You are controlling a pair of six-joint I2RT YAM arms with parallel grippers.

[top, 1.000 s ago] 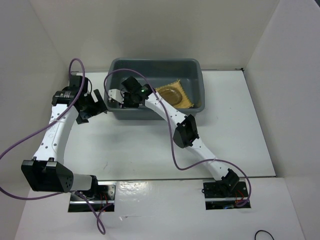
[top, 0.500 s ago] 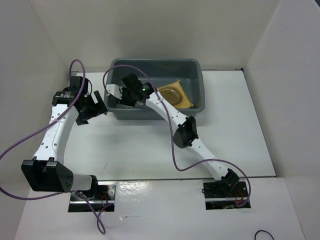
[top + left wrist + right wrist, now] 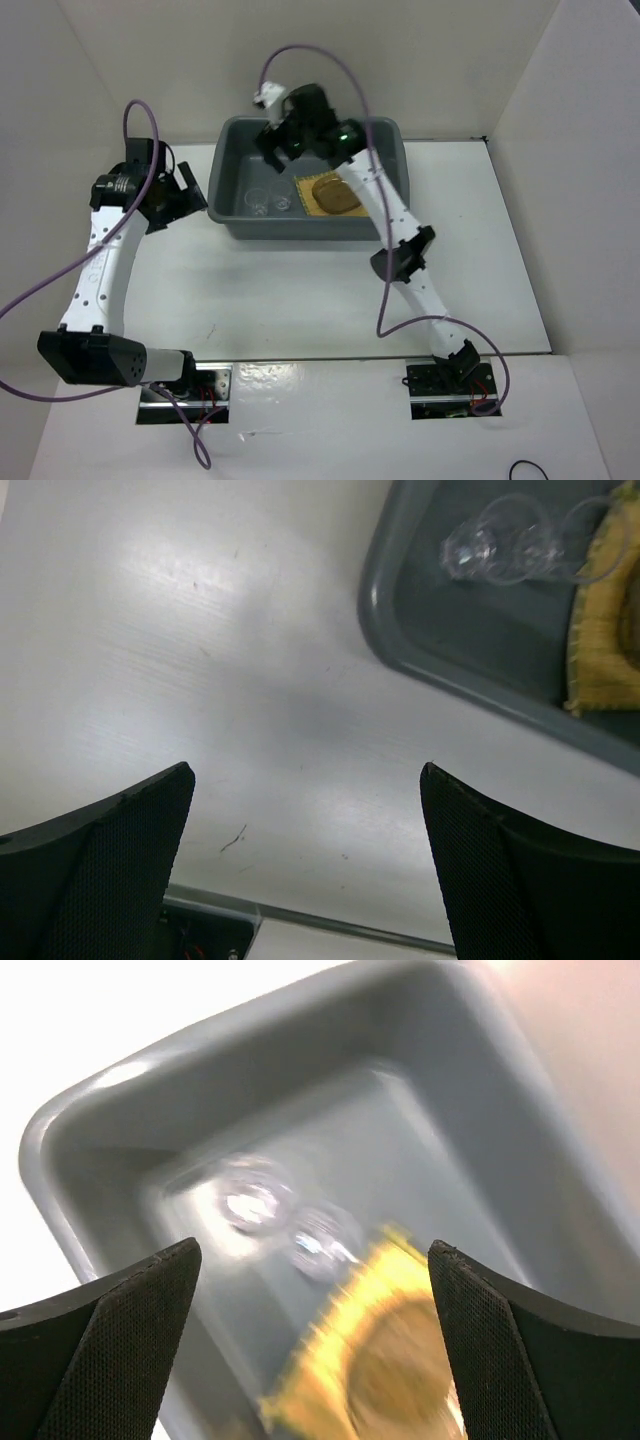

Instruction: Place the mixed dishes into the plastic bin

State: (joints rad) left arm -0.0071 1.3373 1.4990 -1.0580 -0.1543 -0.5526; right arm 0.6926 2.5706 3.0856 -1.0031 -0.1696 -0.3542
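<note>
Moved: right arm is up out of the plastic bin (image 3: 300,230) and now sits over its 11 o'clock corner; a second ago its head was low at the bin's 8 o'clock end. Left arm has nudged slightly toward 10 o'clock.
Right gripper (image 3: 313,1250): released, fingers spread wide with nothing between them, looking down into the bin. The wrist view is motion-blurred.
Left gripper (image 3: 305,780): also released and empty, over the bare table (image 3: 300,290) just outside the bin's 9 o'clock wall, not touching it.
Clear pieces (image 3: 270,201): two small see-through items side by side on the bin floor at 8 o'clock, now uncovered where the right gripper was. Can't tell cup from plate. The left wrist view shows overlapping clear rims, count uncertain.
Bamboo mat (image 3: 308,188): yellow, flat on the bin floor, just past centre toward 4 o'clock, lying at a slight angle to the bin walls.
Round plate (image 3: 335,193): lying on the mat and looking amber against it.
Gap: clear pieces sit just beside the mat's 9 o'clock edge; can't tell whether they touch.
Bin: on the table at 12 o'clock from the arm bases, against the back wall.
</note>
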